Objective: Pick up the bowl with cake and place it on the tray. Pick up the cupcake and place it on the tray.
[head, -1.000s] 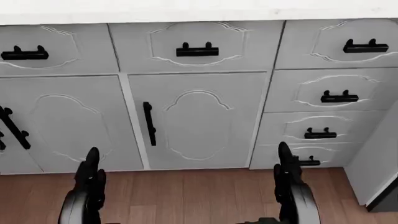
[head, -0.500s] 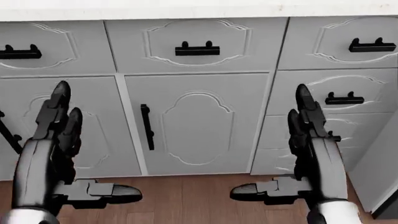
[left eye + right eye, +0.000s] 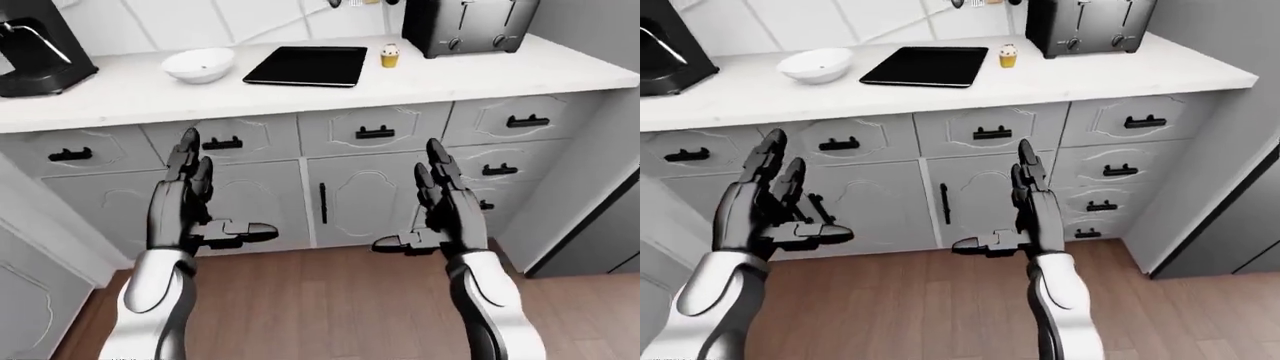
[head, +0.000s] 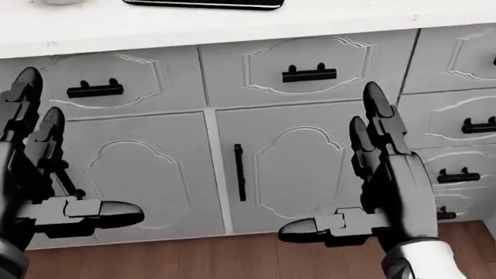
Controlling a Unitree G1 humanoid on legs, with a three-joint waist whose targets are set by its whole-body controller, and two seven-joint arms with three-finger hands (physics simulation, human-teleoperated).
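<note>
Matt black tray (image 3: 306, 66), glossy white bowl (image 3: 198, 64), wood-plank floor (image 3: 330, 300).

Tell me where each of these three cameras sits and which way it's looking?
Head view: on the head, tilted down at the cabinet doors; left hand and right hand raised, open.
Left-eye view: on the head, looking over both arms at the counter with bowl, tray, cupcake.
Right-eye view: its twin, nearly the same scene.
All three show both hands.

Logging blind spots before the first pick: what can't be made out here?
- Bowl: left-eye view, its rim hides whether cake is inside.
- Tray: head view, cut off by the top edge.
- Cupcake: right-eye view, too small for detail.
- Left hand: head view, cut off by the left edge.
</note>
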